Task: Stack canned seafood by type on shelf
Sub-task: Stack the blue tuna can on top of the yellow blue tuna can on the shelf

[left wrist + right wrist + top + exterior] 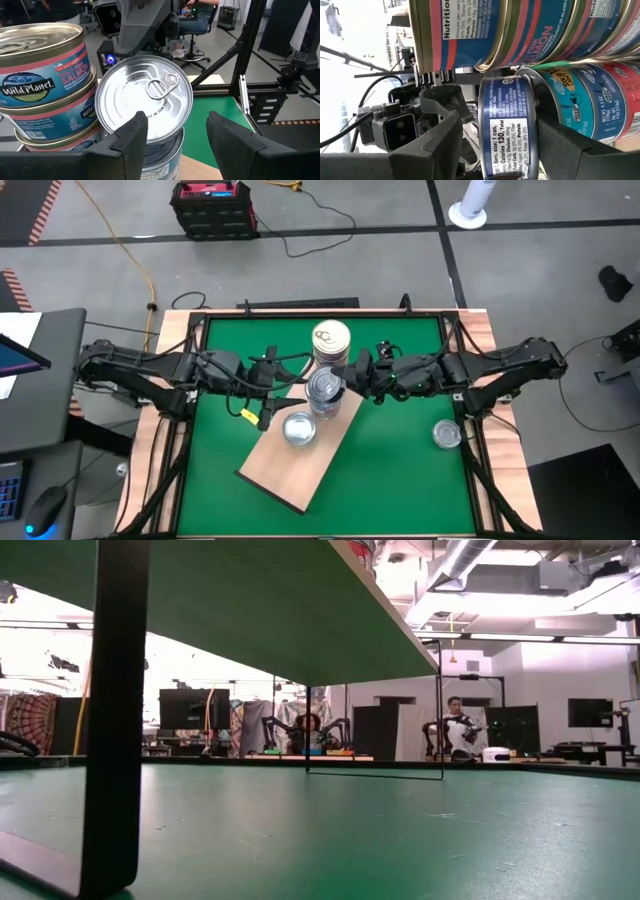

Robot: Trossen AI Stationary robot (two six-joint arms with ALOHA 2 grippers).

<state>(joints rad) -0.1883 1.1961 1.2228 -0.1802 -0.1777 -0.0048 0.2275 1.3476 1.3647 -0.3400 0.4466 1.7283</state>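
Two tin stacks [328, 365] stand at the shelf's [290, 475] far end, one tin [299, 428] mid-shelf, another tin [447, 434] near the counter's [400, 470] right edge.

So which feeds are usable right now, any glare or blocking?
High view: evenly lit, both stacks and shelf clear. Low view: mostly blocked by the shelf's underside, with bright windows behind. Left wrist view: sharp, soft sheen on the silver lid. Right wrist view: tins fill the frame, washed-out white at one edge.

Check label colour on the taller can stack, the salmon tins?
Blue with pink bands on the salmon tins, clearest in the left wrist view.
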